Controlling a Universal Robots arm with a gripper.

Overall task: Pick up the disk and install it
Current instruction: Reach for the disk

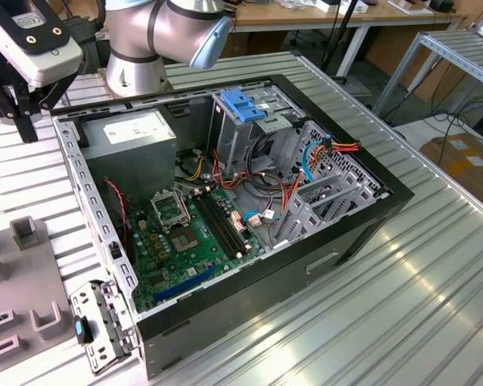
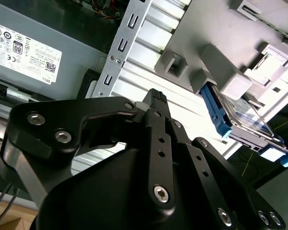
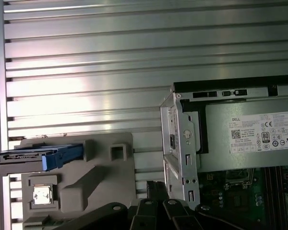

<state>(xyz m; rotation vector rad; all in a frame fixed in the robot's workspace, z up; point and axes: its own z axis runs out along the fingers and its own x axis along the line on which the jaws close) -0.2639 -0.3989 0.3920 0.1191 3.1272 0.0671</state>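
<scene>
Disk (image 3: 24, 157) not yet installed. It sits in the grey fixture (image 3: 86, 182) on the ribbed table (image 3: 134, 57), outside the PC case (image 1: 306, 265) and well apart from the drive cage (image 1: 262, 133). First wrist view has it edge-on in a slot beside a raised grey block, blue side rail (image 3: 62, 154) toward the case, the other end overhanging the fixture's edge. In the second wrist view the disk (image 2: 247, 120) is tilted, shiny face partly visible, blue rail along its side. Same fixture also holds a small silvery square part (image 3: 41, 194) in a square pocket. Tool (image 2: 152, 98) hangs above the table, apart from the disk; in the first wrist view it's seen between the fixture and the case's corner frame. The tool is closed. In the exterior view the tool (image 1: 16, 108) is at the far left, next to the arm (image 1: 161, 32), with the fixture at the near left. Case is open-topped. Inside it: grey power supply (image 1: 133, 137) with a white sticker in the far-left corner, silver drive cage with a blue cap (image 1: 241, 104) at the far side just right of it, green motherboard (image 1: 185, 241) on the floor, and orange, red and blue cables (image 1: 306, 169) bundled toward the right. A perforated metal bracket (image 1: 97, 322) with a small blue tab is just beside the case's near-left corner.
</scene>
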